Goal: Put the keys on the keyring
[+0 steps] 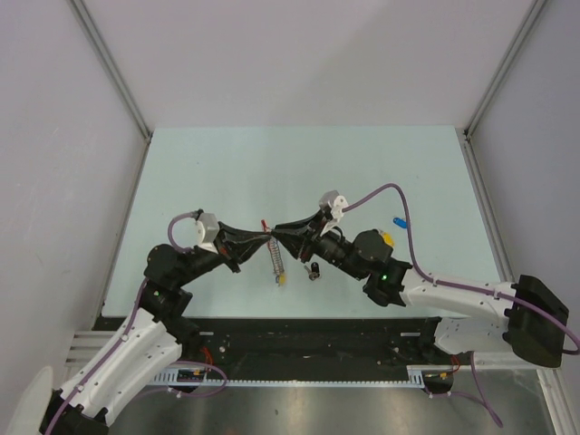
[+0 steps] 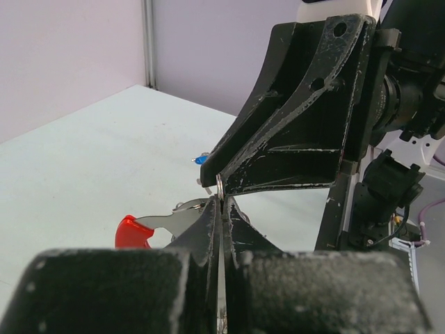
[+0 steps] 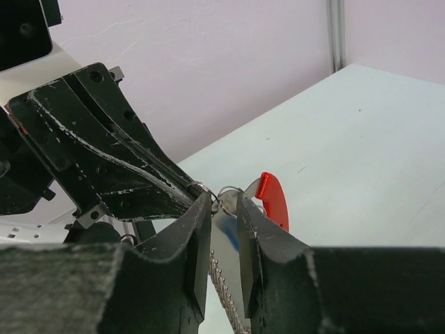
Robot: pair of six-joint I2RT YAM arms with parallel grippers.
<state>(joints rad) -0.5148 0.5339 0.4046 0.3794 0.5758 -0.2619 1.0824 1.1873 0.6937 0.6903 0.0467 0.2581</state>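
The keyring is held aloft over mid-table, pinched in the fully closed left gripper. The right gripper is narrowly parted around a small wire loop — nothing clearly gripped. The loop should be squeezed squarely, then threaded slowly.

Red and silver keyring, pale mint table, pale lilac walls

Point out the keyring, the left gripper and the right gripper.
keyring (image 3: 272, 198): right wrist view, on its red curved section.
left gripper (image 2: 221, 206): left wrist view, between its closed fingertips.
right gripper (image 3: 224, 202): right wrist view, midway between its fingertips.
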